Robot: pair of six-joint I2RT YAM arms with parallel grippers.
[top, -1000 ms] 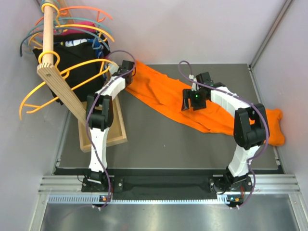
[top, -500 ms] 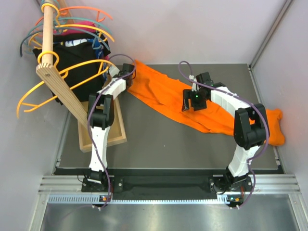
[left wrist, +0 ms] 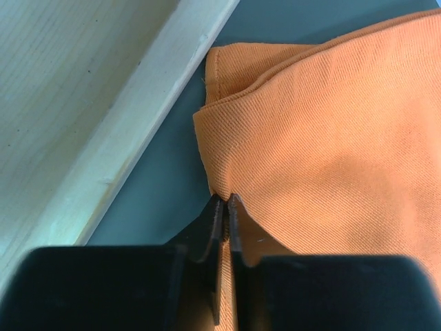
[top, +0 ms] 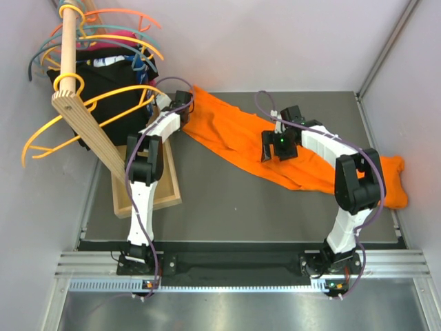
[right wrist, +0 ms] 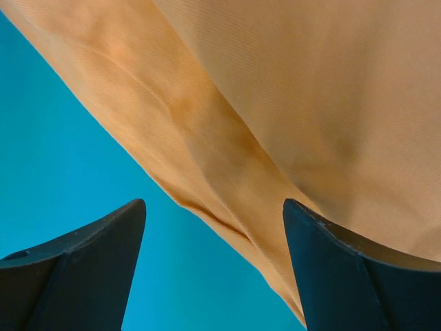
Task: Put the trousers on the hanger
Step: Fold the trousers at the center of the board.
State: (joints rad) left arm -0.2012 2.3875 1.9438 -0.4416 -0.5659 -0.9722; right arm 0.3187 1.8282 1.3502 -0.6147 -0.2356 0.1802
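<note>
The orange trousers (top: 234,134) lie slantwise across the dark table, from the back left to the right edge. My left gripper (top: 185,103) is at their upper left end. In the left wrist view its jaws (left wrist: 225,200) are shut on the folded edge of the trousers (left wrist: 331,138), beside a pale wooden rim (left wrist: 138,117). My right gripper (top: 277,153) hovers open over the middle of the cloth. In the right wrist view the fingertips (right wrist: 213,203) straddle the near edge of the trousers (right wrist: 289,103), with nothing held. The amber-yellow hanger (top: 110,93) hangs on the wooden rod at the left.
A slanted wooden rack post (top: 89,127) carries the rod with coral and teal hangers (top: 138,21) and black garments (top: 103,76). A shallow wooden tray (top: 169,196) lies under the left arm. Grey walls close in on the left, back and right.
My left gripper has closed on the trousers' edge. The right jaws have widened slightly. The amber-yellow hanger's low end has swung a little to the left.
</note>
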